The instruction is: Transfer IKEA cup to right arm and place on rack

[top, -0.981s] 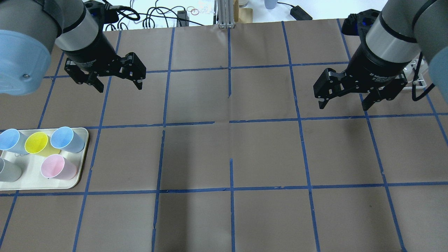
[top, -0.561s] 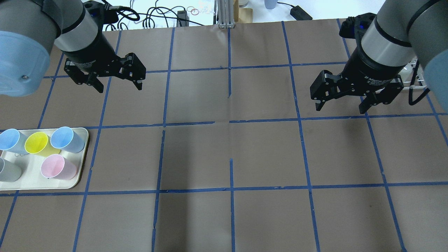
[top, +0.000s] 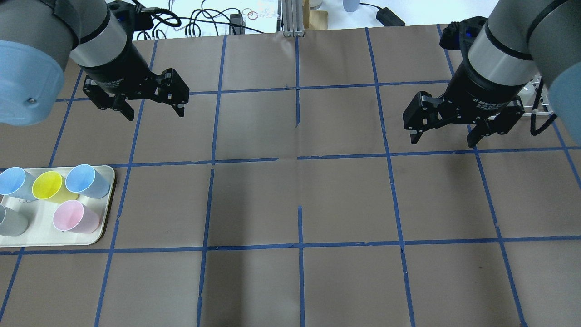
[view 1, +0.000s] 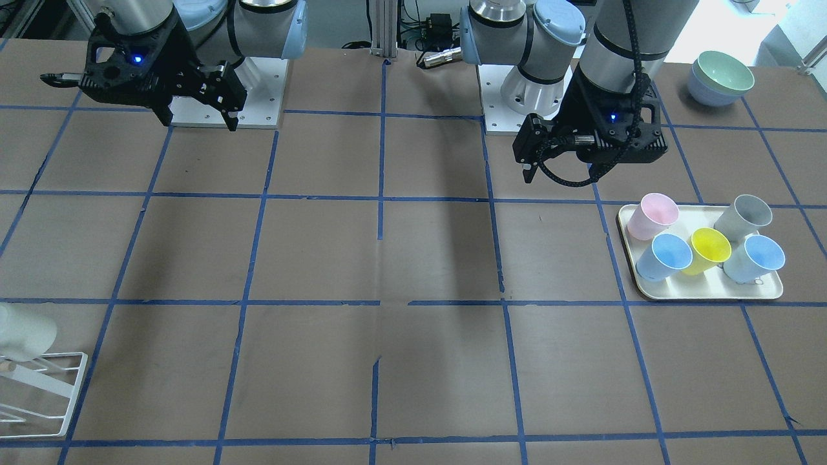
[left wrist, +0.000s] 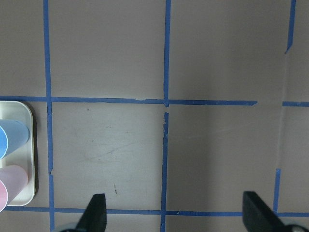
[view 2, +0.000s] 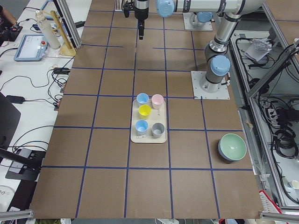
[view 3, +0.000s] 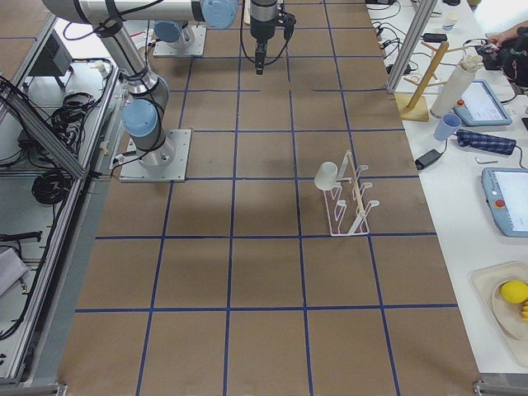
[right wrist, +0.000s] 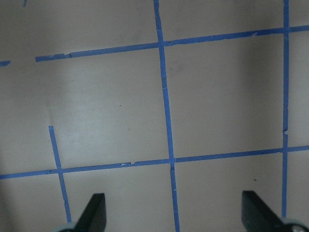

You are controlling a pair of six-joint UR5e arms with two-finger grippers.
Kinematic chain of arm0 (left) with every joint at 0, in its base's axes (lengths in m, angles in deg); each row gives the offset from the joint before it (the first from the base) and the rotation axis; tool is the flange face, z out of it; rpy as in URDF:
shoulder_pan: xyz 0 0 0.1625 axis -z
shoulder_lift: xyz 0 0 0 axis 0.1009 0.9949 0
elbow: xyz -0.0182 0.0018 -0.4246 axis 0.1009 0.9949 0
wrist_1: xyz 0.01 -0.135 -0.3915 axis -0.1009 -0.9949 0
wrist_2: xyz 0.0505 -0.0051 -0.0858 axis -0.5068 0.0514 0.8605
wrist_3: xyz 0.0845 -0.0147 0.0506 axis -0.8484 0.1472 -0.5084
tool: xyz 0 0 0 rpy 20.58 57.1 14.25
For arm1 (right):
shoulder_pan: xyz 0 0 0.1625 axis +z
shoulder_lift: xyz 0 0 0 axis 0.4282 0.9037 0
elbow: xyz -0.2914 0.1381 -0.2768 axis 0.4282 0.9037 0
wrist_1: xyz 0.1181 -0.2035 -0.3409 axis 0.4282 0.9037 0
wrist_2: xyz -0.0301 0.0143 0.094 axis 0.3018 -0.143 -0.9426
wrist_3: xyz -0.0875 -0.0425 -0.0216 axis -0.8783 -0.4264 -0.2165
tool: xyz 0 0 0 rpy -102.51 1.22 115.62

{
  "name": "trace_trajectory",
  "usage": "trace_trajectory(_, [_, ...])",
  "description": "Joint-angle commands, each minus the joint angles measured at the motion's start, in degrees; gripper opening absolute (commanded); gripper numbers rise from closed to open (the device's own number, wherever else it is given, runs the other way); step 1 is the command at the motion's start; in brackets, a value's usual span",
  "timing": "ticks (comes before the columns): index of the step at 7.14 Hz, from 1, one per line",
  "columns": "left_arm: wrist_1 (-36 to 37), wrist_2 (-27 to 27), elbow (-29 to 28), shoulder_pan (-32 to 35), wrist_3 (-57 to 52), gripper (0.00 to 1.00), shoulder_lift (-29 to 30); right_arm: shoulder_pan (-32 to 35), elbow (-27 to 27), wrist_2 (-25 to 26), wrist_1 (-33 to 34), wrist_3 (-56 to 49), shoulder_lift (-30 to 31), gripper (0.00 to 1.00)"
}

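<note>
The pale cream IKEA cup (view 3: 327,174) hangs tilted on the end of the white wire rack (view 3: 351,205). It also shows at the edge of the front view (view 1: 22,332), on the rack (view 1: 45,387) there. No gripper touches it. My right gripper (top: 442,140) is open and empty, hovering above the table just in front of the rack (top: 542,97). Its wrist view (right wrist: 174,215) shows only bare taped paper. My left gripper (top: 155,113) is open and empty, hovering beyond the tray. Its wrist view (left wrist: 176,215) shows wide-apart jaws.
A cream tray (top: 102,227) at the left edge holds two blue cups, a yellow cup (top: 47,186), a pink cup (top: 72,217) and a grey cup (top: 9,220). Stacked bowls (view 1: 720,77) stand near the left arm's base. Blue tape lines grid the brown table.
My right gripper has barely moved, still open. The left gripper and the cups have not moved.
</note>
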Motion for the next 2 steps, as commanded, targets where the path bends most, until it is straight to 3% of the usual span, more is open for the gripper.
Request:
trace_trajectory(1, [0.0, 0.0, 0.0, 0.0, 0.0, 1.0, 0.0, 0.0, 0.0, 0.1, -0.1, 0.0, 0.1, 1.0])
trace_trajectory(2, [0.0, 0.0, 0.0, 0.0, 0.0, 1.0, 0.0, 0.0, 0.0, 0.2, -0.1, 0.0, 0.1, 1.0])
